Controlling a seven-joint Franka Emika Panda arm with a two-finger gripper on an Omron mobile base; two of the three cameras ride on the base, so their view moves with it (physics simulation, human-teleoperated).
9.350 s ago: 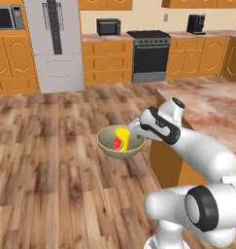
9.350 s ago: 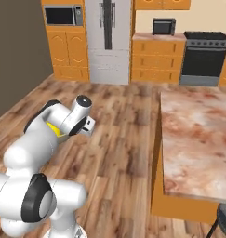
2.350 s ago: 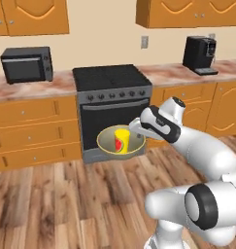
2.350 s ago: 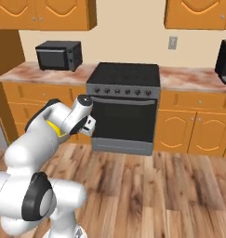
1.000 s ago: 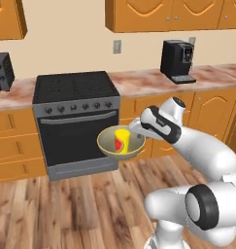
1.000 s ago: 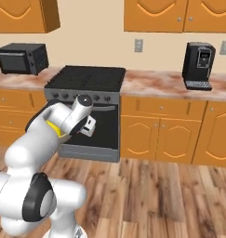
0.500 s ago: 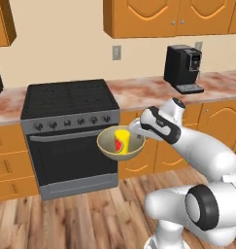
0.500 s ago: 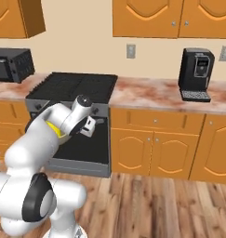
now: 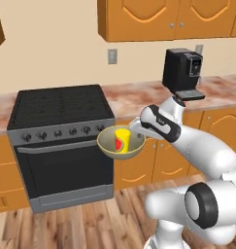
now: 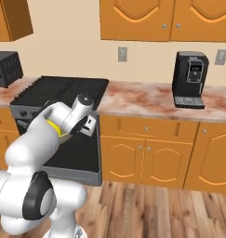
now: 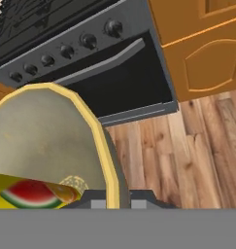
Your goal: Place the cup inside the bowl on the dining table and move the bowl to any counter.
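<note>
The gripper (image 9: 137, 130) pinches the rim of the bowl (image 9: 120, 147), fingers clamped on its near edge, with the cup (image 9: 122, 139) standing inside. Beyond and to the right, probably just out of reach, lies the counter (image 9: 139, 95).

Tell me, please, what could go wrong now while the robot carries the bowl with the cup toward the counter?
The gripper pinches the round olive-tan bowl only at its rim, in the air; it could tilt or slip. The small yellow cup stands loose inside and may topple. The bowl hangs below the marble counter, before the black stove; it must rise first.
</note>
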